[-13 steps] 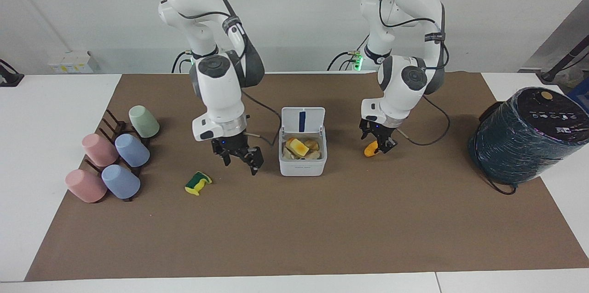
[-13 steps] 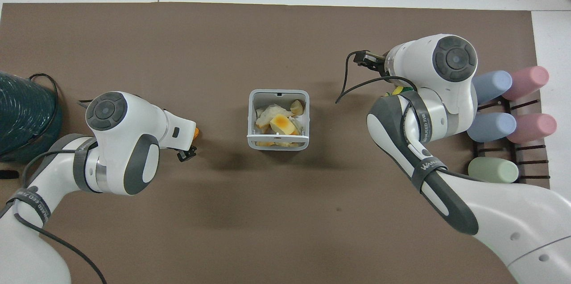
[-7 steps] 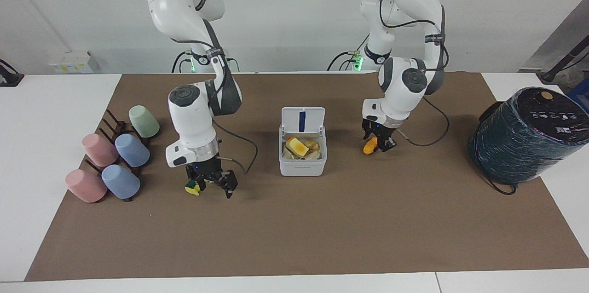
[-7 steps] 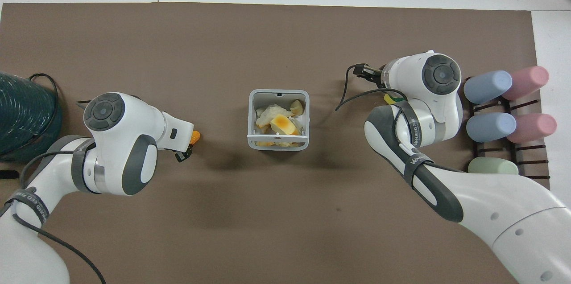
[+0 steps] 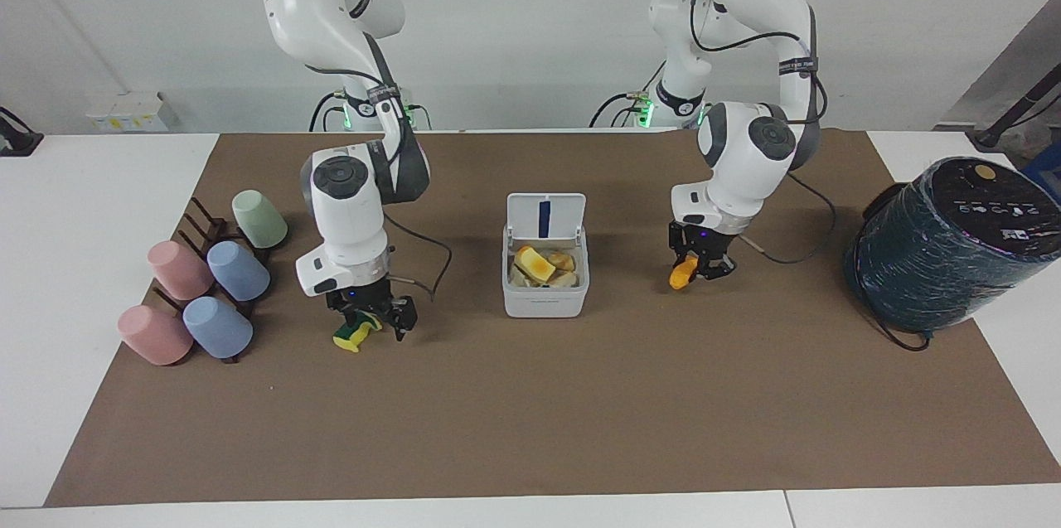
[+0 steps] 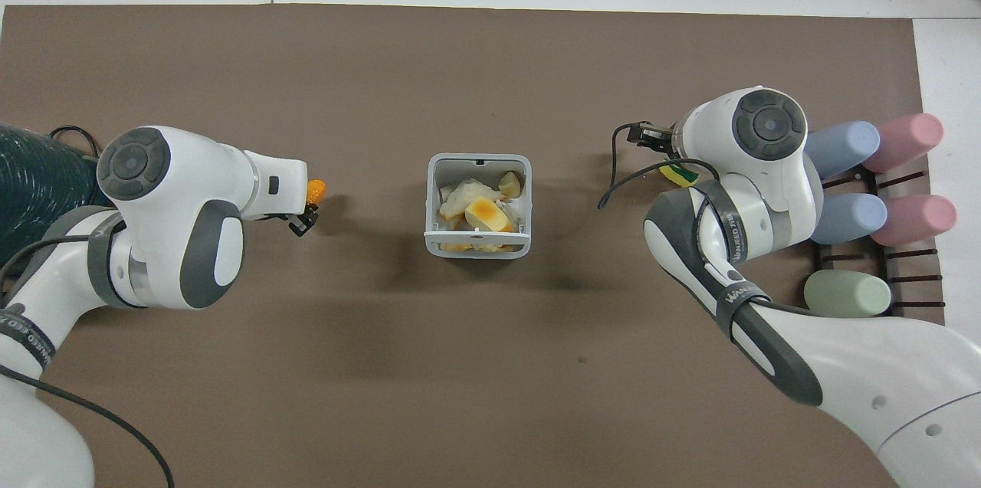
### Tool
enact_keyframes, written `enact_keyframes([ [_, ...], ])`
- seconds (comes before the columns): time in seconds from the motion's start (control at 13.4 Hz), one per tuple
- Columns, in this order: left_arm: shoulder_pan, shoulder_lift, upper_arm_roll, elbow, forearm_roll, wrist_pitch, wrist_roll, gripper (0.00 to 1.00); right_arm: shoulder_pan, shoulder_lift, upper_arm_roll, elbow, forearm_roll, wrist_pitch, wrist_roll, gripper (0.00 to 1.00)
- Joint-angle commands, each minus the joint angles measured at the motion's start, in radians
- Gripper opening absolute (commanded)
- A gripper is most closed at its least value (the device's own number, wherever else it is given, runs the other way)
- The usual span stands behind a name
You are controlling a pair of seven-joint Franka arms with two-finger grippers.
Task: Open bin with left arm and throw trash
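Observation:
The white bin [image 5: 545, 300] stands mid-mat with its lid [image 5: 545, 217] raised; a pale yellow wedge [image 5: 535, 264] and other scraps lie in it. It also shows in the overhead view [image 6: 431, 204]. My left gripper [image 5: 699, 271] is shut on the orange lump [image 5: 680, 274] and holds it just over the mat beside the bin, toward the left arm's end; the lump also shows from above [image 6: 315, 185]. My right gripper [image 5: 370, 327] is low over the mat, open just above the green-and-yellow sponge bit [image 5: 350, 336], which peeks out under the wrist in the overhead view [image 6: 679, 175].
Several pastel cups [image 5: 203, 288] lie on a dark rack at the right arm's end of the mat. A big dark teal wrapped cylinder [image 5: 953, 242] with a cable stands at the left arm's end.
My right gripper moved from beside the bin toward the right arm's end and came down over the sponge bit. My left gripper shifted a little away from the bin with the orange lump.

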Motion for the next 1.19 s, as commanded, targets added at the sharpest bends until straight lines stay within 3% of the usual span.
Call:
enact_keyframes([
  [0.0, -0.016, 0.039, -0.005, 0.126, 0.013, -0.028, -0.244, 0.00, -0.031, -0.045, 0.011, -0.112, -0.023, 0.089, -0.012, 1.00],
  [0.37, -0.143, 0.058, -0.008, 0.292, 0.013, -0.224, -0.695, 0.00, -0.035, -0.052, 0.010, -0.126, -0.023, 0.084, -0.101, 1.00],
  [0.45, -0.169, 0.058, -0.008, 0.309, 0.013, -0.235, -0.778, 0.00, -0.040, -0.054, 0.010, -0.134, -0.023, 0.086, -0.102, 0.59],
  [0.52, -0.194, 0.059, -0.009, 0.317, 0.013, -0.238, -0.848, 0.00, -0.040, -0.054, 0.010, -0.138, -0.021, 0.087, -0.102, 0.06],
  [0.6, -0.217, 0.059, -0.009, 0.318, 0.006, -0.232, -0.914, 0.00, -0.038, -0.055, 0.010, -0.138, -0.021, 0.084, -0.098, 0.00],
  [0.82, -0.297, 0.059, -0.009, 0.311, 0.003, -0.197, -1.139, 0.00, -0.038, -0.071, 0.011, -0.138, -0.023, 0.057, -0.092, 0.00],
  [1.12, -0.335, 0.065, -0.011, 0.300, 0.002, -0.128, -1.291, 0.00, -0.038, -0.075, 0.011, -0.123, -0.020, 0.052, -0.090, 0.00],
])
